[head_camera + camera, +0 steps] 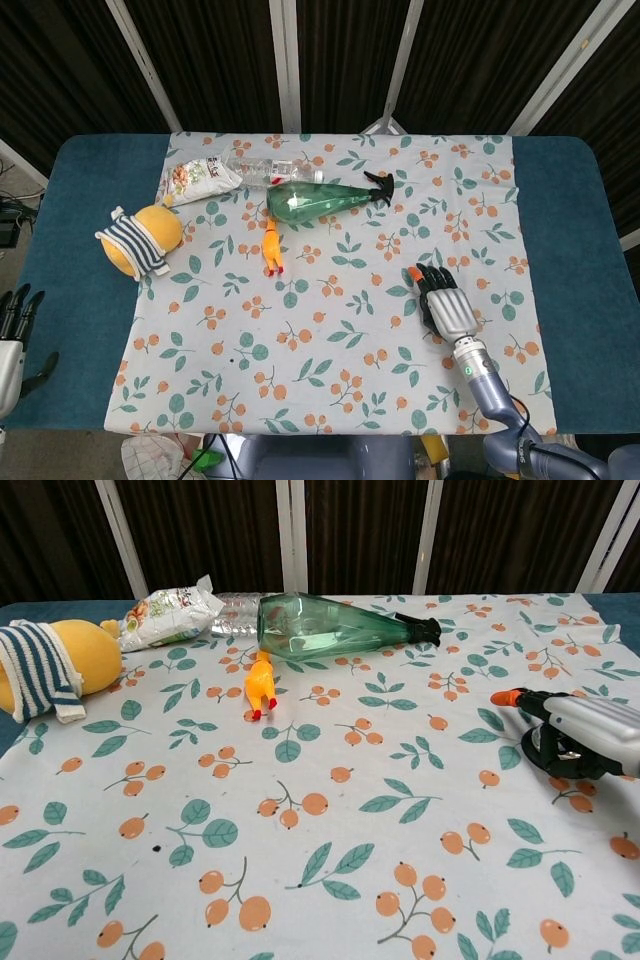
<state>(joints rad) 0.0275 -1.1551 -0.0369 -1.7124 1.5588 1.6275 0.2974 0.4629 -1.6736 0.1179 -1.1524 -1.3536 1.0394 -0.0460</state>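
A small round black-and-chrome object is sitting on the right part of the floral tablecloth (pixel 330 330), under the right hand (pixel 446 306), whose fingers are lying over it; whether they are gripping it I cannot tell. Well apart lies the green plastic spray bottle (pixel 320 199). The left hand (pixel 12 340) is hanging off the table's left edge, fingers apart, holding nothing.

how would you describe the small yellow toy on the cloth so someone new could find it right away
Start at the floral tablecloth and find the big green spray bottle lying on its side near the far edge. Just in front of its wide end lies the rubber chicken: thin, yellow, with red-orange feet. It is far slimmer than the round, striped plush toy to its left.
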